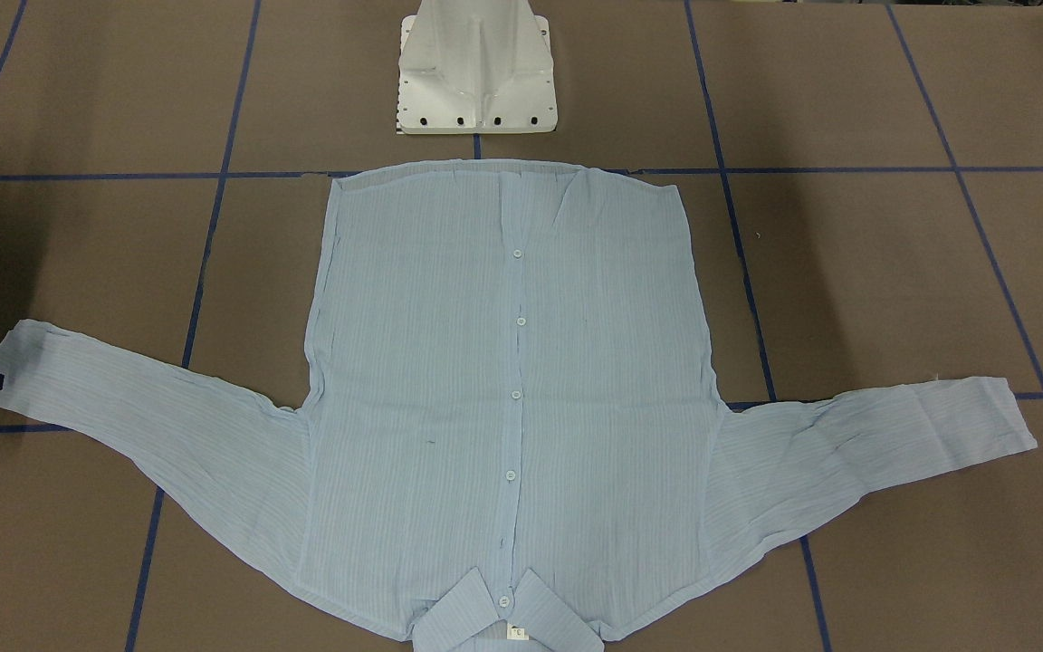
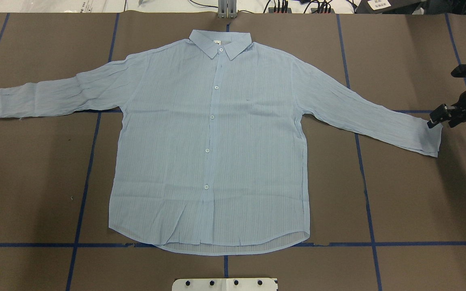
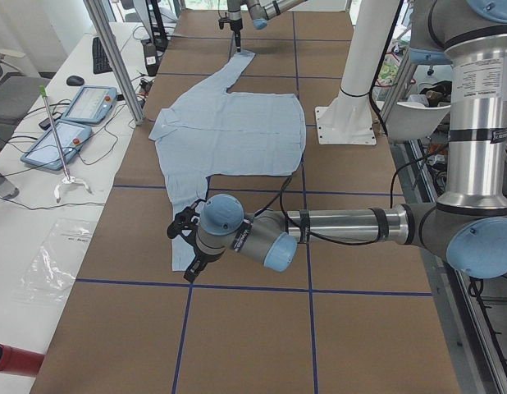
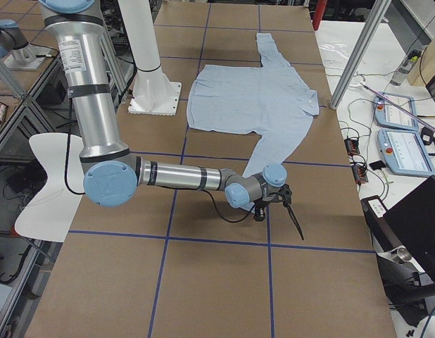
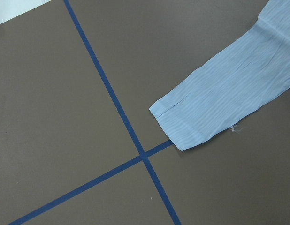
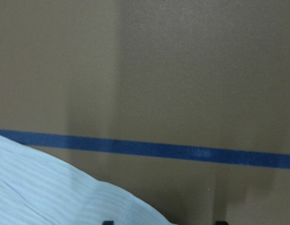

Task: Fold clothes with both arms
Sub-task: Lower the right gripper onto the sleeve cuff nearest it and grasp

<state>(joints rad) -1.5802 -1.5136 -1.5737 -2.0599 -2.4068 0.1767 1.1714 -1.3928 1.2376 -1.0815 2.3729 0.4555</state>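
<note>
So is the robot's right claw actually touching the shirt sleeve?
Cannot tell: overhead, the right gripper overlaps the shirt at its cuff edge, and its fingers are low, but whether they touch it is unclear.

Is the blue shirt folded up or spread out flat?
Spread out flat. The shirt lies front up, buttoned, with both sleeves stretched out sideways.

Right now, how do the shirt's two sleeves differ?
By the robot's sides: the right sleeve has the right gripper at its cuff; the left sleeve has none touching its cuff. The right sleeve slants more toward the robot; the left sleeve runs nearer level. Both lie flat, spread and wrinkled.
</note>
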